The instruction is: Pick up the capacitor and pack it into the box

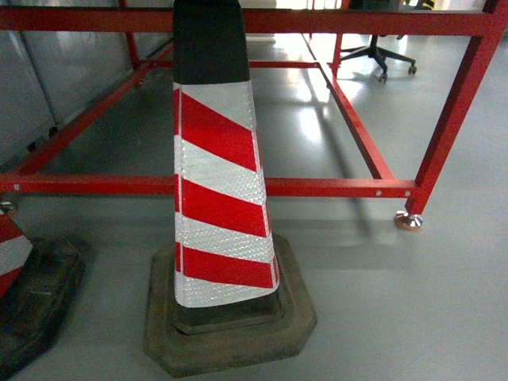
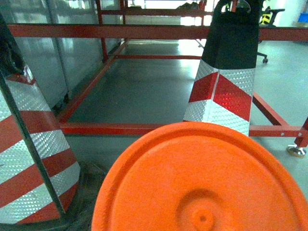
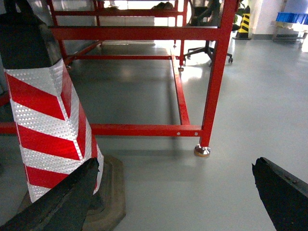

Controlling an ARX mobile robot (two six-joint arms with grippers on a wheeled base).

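While my right gripper (image 3: 168, 192) hangs wide apart above the floor (image 3: 159, 187), a striped cone (image 3: 45, 120) stands to its left; my left gripper is unseen.

We see traffic cone (image 1: 222, 198): red/white diagonal reflective stripes, black top, dark grey-brown base. Second cone (image 1: 9, 254) at left edge, same stripes. Frame (image 1: 341, 188) red, silver foot. Floor (image 1: 413, 309) glossy grey. Orange disc (image 2: 202, 183) fills lower right of our left wrist view. Right hand (image 3: 183, 192) fingers black. Blue bins (image 3: 292, 18) far right.
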